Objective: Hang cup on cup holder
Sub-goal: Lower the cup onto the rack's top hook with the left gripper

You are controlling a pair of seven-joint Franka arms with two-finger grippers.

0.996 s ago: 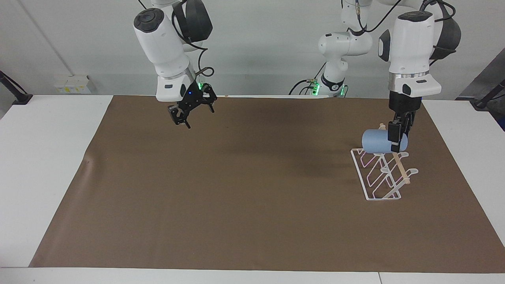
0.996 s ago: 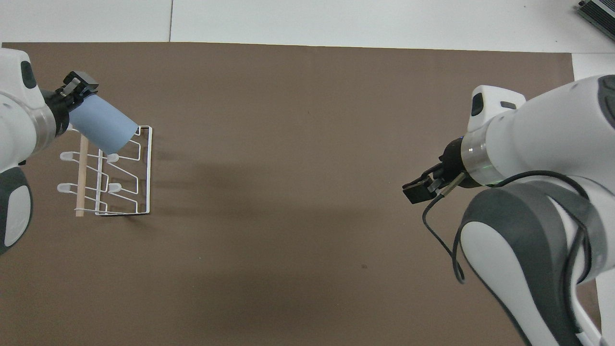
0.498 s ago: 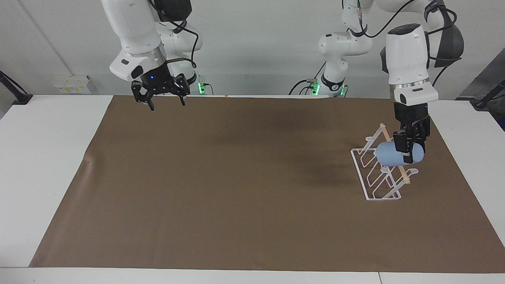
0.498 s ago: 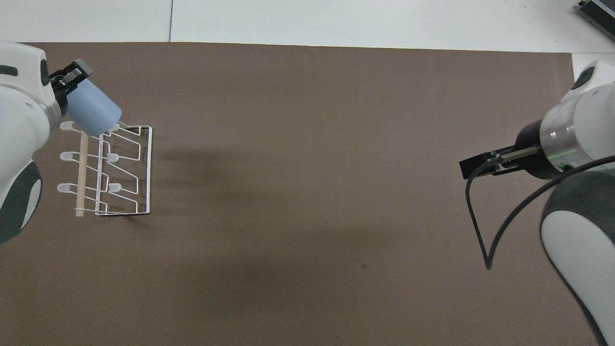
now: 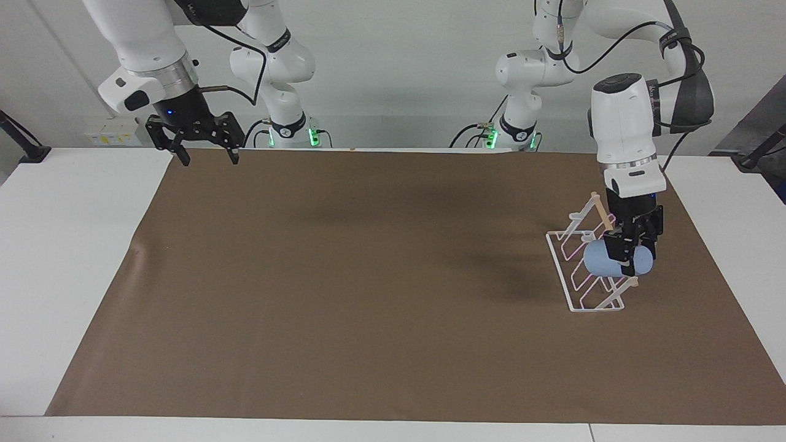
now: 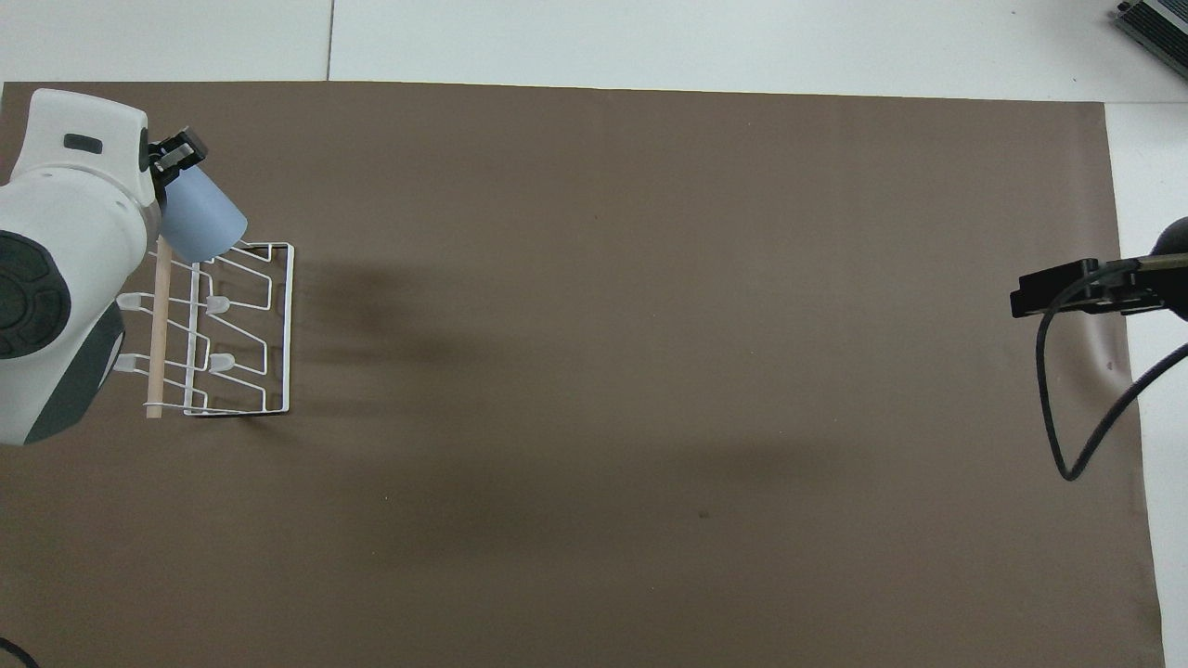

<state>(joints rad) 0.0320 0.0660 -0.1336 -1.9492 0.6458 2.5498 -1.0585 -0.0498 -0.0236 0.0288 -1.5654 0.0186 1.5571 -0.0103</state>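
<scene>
The left end effector (image 5: 626,255) is clamped on the plain, unmarked light-blue cup (image 5: 605,259), held on its side over the white wire cup holder (image 5: 580,279) at the left arm's end of the table (image 5: 61,245), while the right end effector (image 5: 206,144) waits, fingers apart.

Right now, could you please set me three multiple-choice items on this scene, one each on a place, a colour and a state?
1. What is the small light-blue plastic cup over?
A. the white wire cup holder
B. bare brown mat
C. white tabletop

2. What colour is the mat?
A. green
B. brown
C. red

3. How is the left gripper?
A. open, empty
B. shut on the cup
C. out of view

Key: 1 A, the cup lies tipped among the prongs; 2 B, plainly brown; 3 B, its fingers clamp the cup's base end. The right gripper waits open.
</scene>
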